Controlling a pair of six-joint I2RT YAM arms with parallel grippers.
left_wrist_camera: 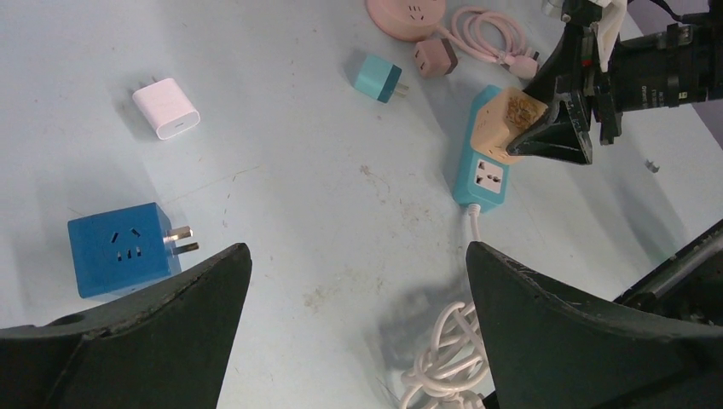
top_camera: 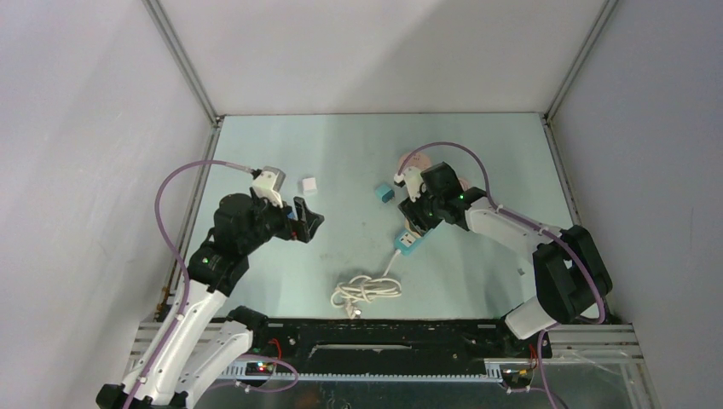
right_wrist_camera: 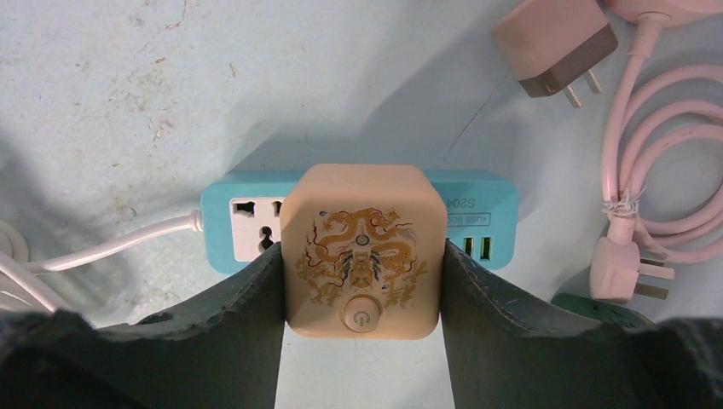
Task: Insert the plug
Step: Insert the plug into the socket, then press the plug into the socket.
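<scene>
A beige plug (right_wrist_camera: 362,247) with a gold dragon print and a power button sits between the fingers of my right gripper (right_wrist_camera: 361,256), which is shut on it. It is directly over the middle of the teal power strip (right_wrist_camera: 234,223), and its prongs are hidden. From the left wrist the same plug (left_wrist_camera: 503,119) shows against the strip (left_wrist_camera: 482,175), beside one free socket. My left gripper (left_wrist_camera: 358,281) hangs open and holds nothing, well left of the strip (top_camera: 407,243).
A blue cube adapter (left_wrist_camera: 115,249) lies by my left finger. A white charger (left_wrist_camera: 166,108), a teal adapter (left_wrist_camera: 373,77), a pink plug (left_wrist_camera: 435,57) and a pink round socket (left_wrist_camera: 407,13) lie farther back. The strip's white cord (left_wrist_camera: 443,358) is coiled near the front.
</scene>
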